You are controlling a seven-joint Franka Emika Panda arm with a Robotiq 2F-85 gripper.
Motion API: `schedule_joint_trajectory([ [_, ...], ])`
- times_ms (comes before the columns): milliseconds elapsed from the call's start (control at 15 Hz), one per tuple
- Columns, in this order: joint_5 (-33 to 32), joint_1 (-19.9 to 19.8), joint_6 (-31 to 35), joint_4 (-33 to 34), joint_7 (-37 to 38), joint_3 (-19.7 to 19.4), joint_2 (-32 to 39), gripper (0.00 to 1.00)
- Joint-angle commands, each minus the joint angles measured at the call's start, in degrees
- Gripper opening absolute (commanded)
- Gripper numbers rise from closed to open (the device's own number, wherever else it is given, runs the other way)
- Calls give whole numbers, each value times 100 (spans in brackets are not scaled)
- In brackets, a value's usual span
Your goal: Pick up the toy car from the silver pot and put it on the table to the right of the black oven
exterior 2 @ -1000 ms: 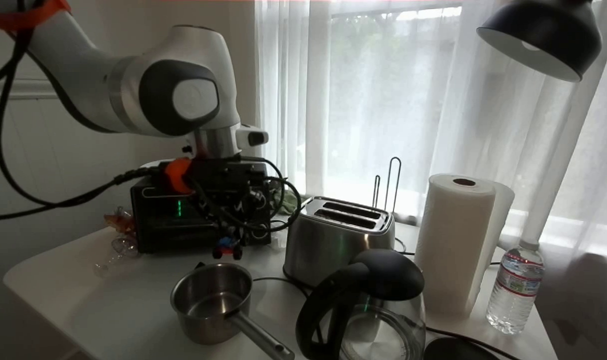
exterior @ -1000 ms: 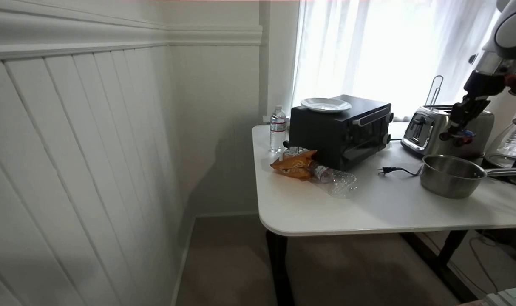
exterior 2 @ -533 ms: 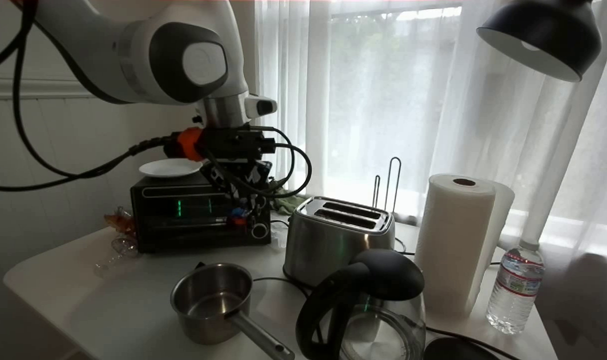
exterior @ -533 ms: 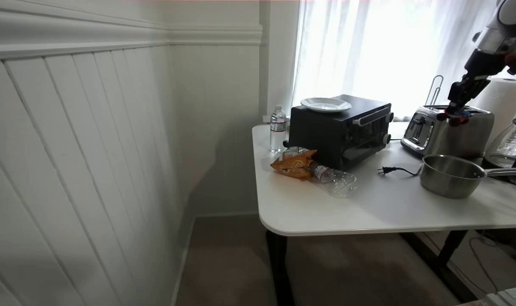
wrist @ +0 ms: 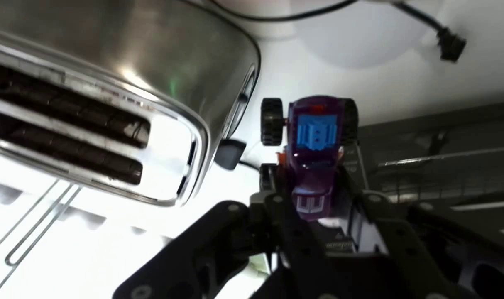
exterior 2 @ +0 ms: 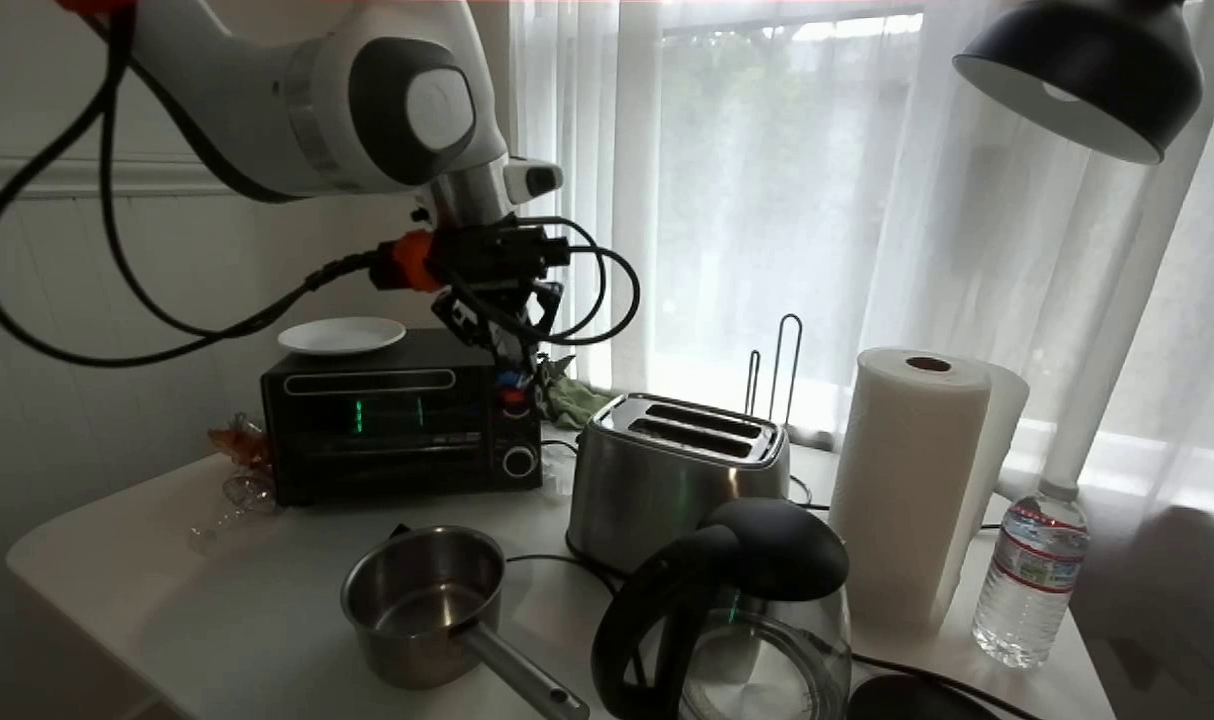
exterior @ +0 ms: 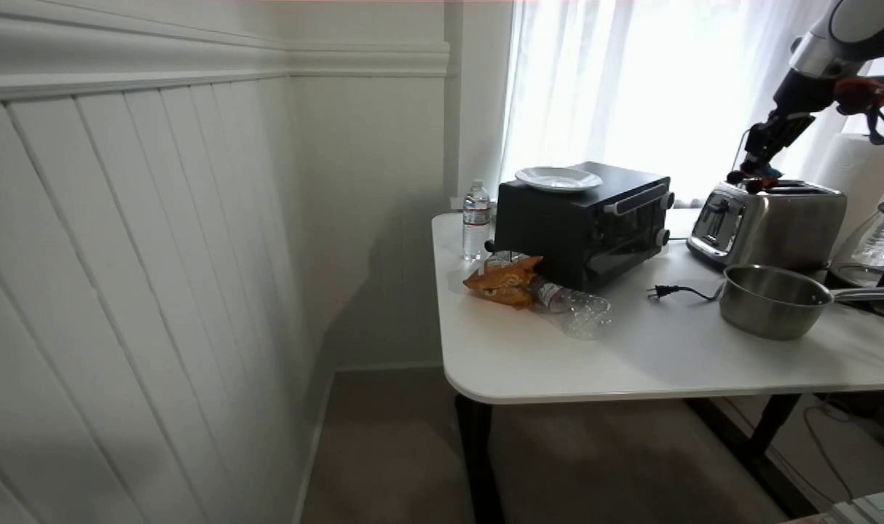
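The toy car [wrist: 317, 128], purple with a blue engine block and black wheels, is held up in my gripper [wrist: 312, 182]. The fingers are shut on its sides. The car [exterior: 756, 180] and the gripper [exterior 2: 512, 365] show high above the table [exterior: 558, 371] in both exterior views. In the wrist view the car appears between the toaster and the black oven [wrist: 422, 166]. The oven [exterior 2: 387, 425] stands left of the toaster in an exterior view. The silver pot [exterior 2: 417, 650] stands in front of both, with a bare inside. The gripper is above and behind the pot.
The silver toaster [exterior 2: 657, 490] stands beside the oven, with a wire rack [exterior 2: 789, 360] behind it. A glass kettle [exterior 2: 767, 600], paper roll [exterior 2: 897, 500] and water bottle [exterior 2: 1032, 580] stand further right. A plate [exterior: 558, 180] lies on the oven. A plug [exterior: 660, 291] lies near the pot.
My gripper has risen with the toy car and moved back from near the pot toward the window, to the oven-toaster area. The car stays held; the other things have not moved.
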Motion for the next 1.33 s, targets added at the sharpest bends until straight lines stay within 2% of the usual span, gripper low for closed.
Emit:
schedule_joint_trajectory([
  [0, -976, -174, 33, 1466, 992, 207, 1170, 7],
  [200, -1181, 25, -175, 2536, 1446, 62, 2028, 7],
  [600, -508, 148, -267, 4498, 1157, 51, 3821, 7],
  [800, -301, 149, -299, 5181, 1165, 24, 4463, 7],
  [1067, 1, 93, -328, 5638, 1220, 26, 4983, 7],
  [1133, -95, 144, -175, 5230, 1149, -22, 4712, 30],
  [1267, -41, 135, -179, 5404, 1153, -34, 4895, 30],
])
